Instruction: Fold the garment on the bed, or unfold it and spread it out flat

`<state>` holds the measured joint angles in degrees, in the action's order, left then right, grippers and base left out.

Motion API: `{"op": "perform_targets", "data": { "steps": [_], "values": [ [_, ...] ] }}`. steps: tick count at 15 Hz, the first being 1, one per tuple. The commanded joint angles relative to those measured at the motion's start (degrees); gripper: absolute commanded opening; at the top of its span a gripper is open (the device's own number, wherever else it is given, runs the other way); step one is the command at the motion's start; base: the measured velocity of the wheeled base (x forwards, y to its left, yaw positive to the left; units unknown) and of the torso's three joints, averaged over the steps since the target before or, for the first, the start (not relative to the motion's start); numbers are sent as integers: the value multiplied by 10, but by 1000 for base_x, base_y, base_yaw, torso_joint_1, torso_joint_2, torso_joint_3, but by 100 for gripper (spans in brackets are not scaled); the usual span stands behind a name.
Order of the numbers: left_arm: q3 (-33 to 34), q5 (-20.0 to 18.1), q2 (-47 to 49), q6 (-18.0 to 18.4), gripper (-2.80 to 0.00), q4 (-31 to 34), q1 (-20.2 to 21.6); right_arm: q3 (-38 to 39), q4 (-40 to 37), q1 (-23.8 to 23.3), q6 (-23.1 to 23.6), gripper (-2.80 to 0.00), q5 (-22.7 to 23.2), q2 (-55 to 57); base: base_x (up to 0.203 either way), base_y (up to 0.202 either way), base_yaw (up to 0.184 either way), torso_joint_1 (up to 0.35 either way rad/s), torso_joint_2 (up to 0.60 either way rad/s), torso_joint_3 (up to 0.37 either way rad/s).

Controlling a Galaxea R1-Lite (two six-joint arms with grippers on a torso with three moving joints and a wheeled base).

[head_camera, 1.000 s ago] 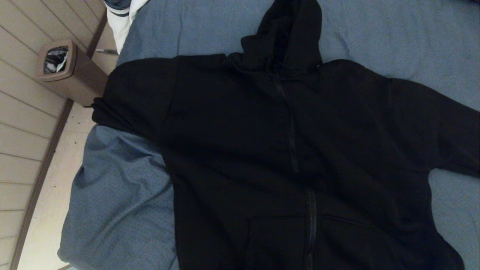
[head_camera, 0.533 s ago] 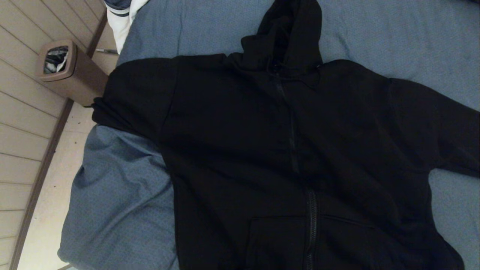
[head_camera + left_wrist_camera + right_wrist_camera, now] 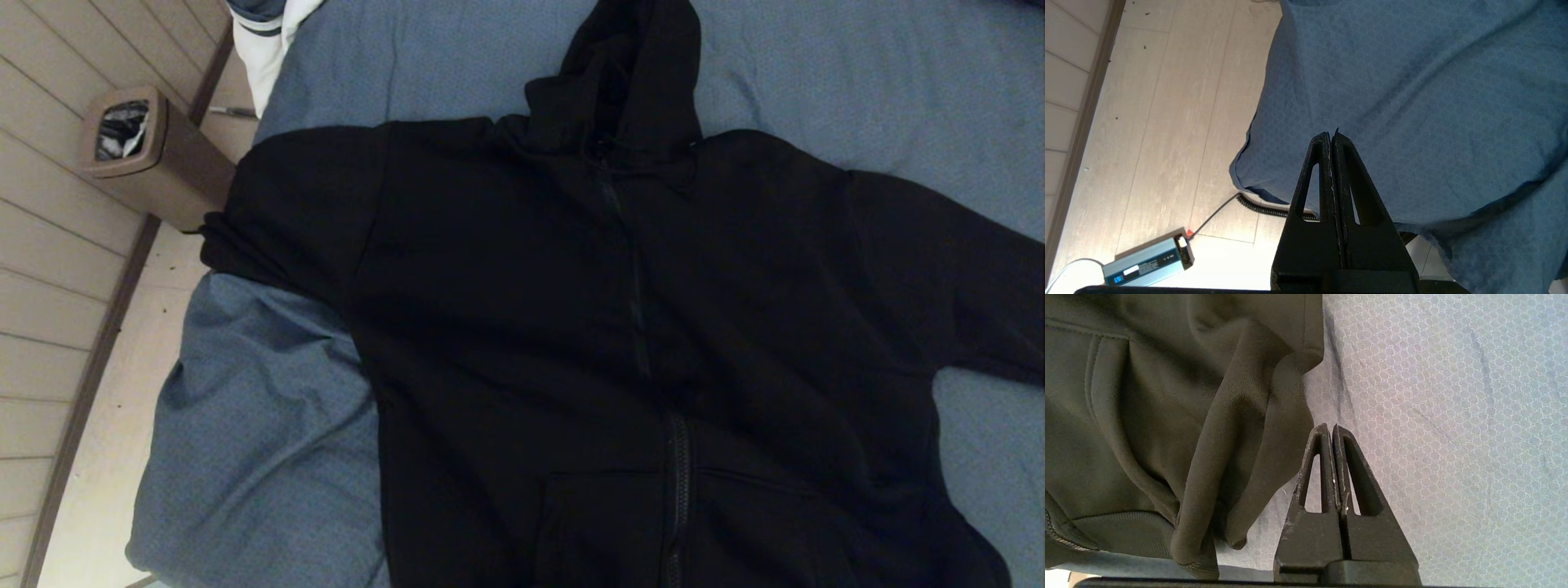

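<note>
Head view: the black hoodie (image 3: 637,343) lies zipper-up across the frame's centre on the blue bed (image 3: 857,73) — no claw visible. Left wrist view: left gripper (image 3: 1331,136) clenched, empty, over the sheet's edge. Right wrist view: right gripper (image 3: 1330,430) clenched, empty — beside the hoodie's hem. No legible writing.

Overhead head view; wrists near bed (image 3: 857,73)

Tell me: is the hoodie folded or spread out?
Spread out: the hoodie lies front up on the bed, sleeves out, hood up.
</note>
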<state>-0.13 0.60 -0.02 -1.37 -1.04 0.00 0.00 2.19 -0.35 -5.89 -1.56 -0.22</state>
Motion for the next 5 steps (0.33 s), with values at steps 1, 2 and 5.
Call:
{"op": "perform_targets", "data": {
  "steps": [1, 2, 5],
  "values": [
    [0, 0, 1, 1, -280, 0, 0, 0, 0, 0, 0, -280, 0, 2, 0, 0, 0, 0, 0, 0],
    [0, -1, 1, 1, -280, 0, 1, 0, 0, -1, 0, -280, 0, 3, 0, 0, 0, 0, 0, 0],
    [0, -1, 1, 1, -280, 0, 1, 0, 0, -1, 0, -280, 0, 3, 0, 0, 0, 0, 0, 0]
  ]
}}
